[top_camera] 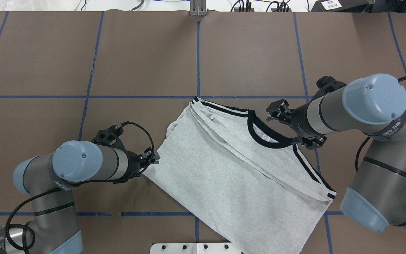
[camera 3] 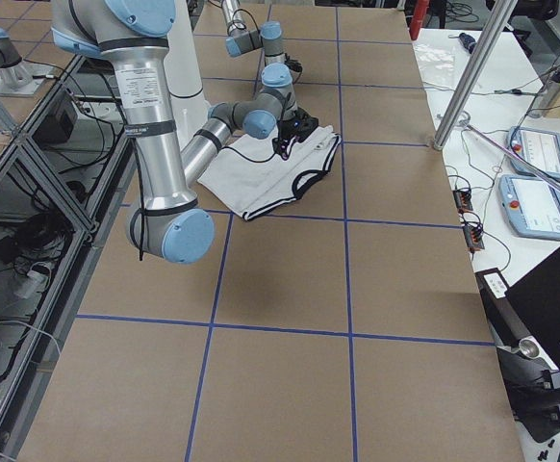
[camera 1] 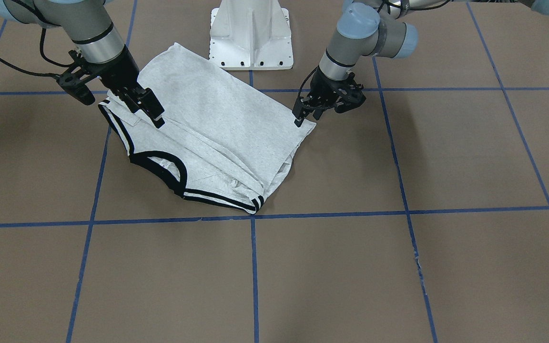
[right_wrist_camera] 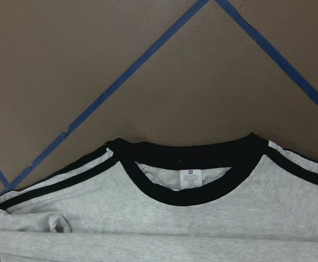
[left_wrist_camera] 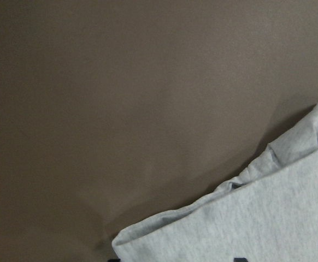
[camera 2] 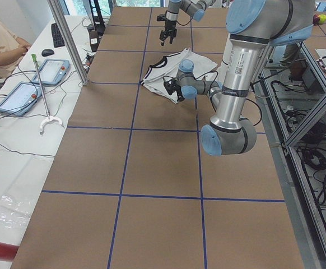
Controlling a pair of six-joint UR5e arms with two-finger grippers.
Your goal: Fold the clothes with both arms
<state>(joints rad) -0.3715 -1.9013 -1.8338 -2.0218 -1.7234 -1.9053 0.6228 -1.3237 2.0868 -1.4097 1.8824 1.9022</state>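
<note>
The grey T-shirt (camera 1: 217, 124) lies folded crosswise on the brown table, with its black neck trim (camera 1: 160, 164) and shoulder stripes towards the far side from the robot. The printed front is hidden. It also shows in the overhead view (top_camera: 231, 176). My left gripper (camera 1: 305, 119) is low at the shirt's hem-end corner (left_wrist_camera: 148, 237), with its fingers apart. My right gripper (camera 1: 154, 114) rests on the shirt's edge beside a shoulder stripe, its fingers wide apart, and the cloth under it lies flat. The right wrist view looks down on the neck opening (right_wrist_camera: 189, 183).
The white pedestal base (camera 1: 250, 38) stands just behind the shirt. Blue tape lines (camera 1: 254, 276) grid the brown table. A side bench with tablets (camera 2: 23, 95), a metal pole (camera 2: 68, 39) and a seated person lies beyond the table's far edge.
</note>
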